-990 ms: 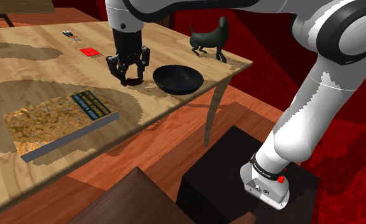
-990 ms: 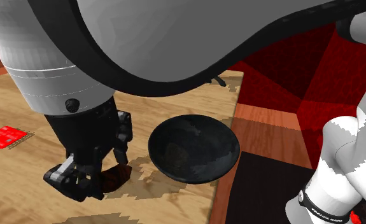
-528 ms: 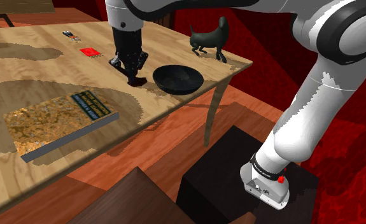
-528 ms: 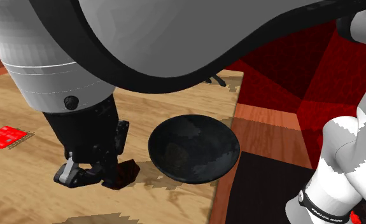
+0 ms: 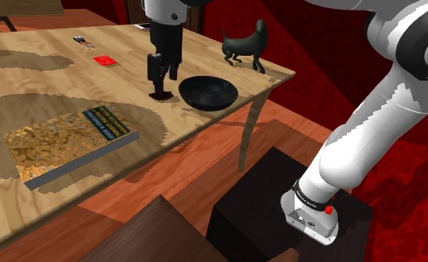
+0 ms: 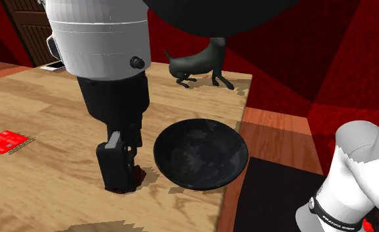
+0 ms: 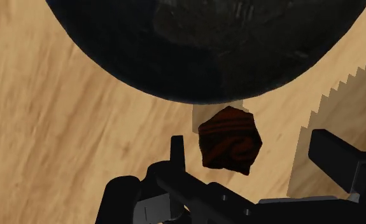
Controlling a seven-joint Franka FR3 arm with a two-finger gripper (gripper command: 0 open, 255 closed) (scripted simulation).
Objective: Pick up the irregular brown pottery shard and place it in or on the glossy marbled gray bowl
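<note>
- table (image 5: pixel 205 126): light wood w/ darker patches, takes most of the shoulder view's left and middle; reddish plank floor (image 5: pixel 205 160) under it.
- arm (image 5: pixel 383 112): white w/ dark joints, rises from the dark box stand (image 5: pixel 264 186) at the shoulder view's lower right and reaches over the table's far part.
- book (image 5: pixel 71 141): lies flat nr the table's near edge, mottled brown cover, well apart from the other things.
- bowl (image 5: pixel 208 93): dark grey, glossy, upright nr the table corner on the shoulder view's right.
- cat figurine (image 5: pixel 243 46): dark, stands beyond the bowl nr the far edge.
- gripper (image 6: pixel 120 178): black, points straight down just beside the bowl, on its left in both exterior views. Grip state: can't tell, views don't agree.
- red card (image 5: pixel 104 60): flat on the table, further to the shoulder view's left.
- shard (image 7: pixel 229 146): small, irregular, reddish-brown w/ dark swirls; at the gripper's tip, just outside the bowl's rim. Can't tell if it rests on the wood or hangs above it.
</note>
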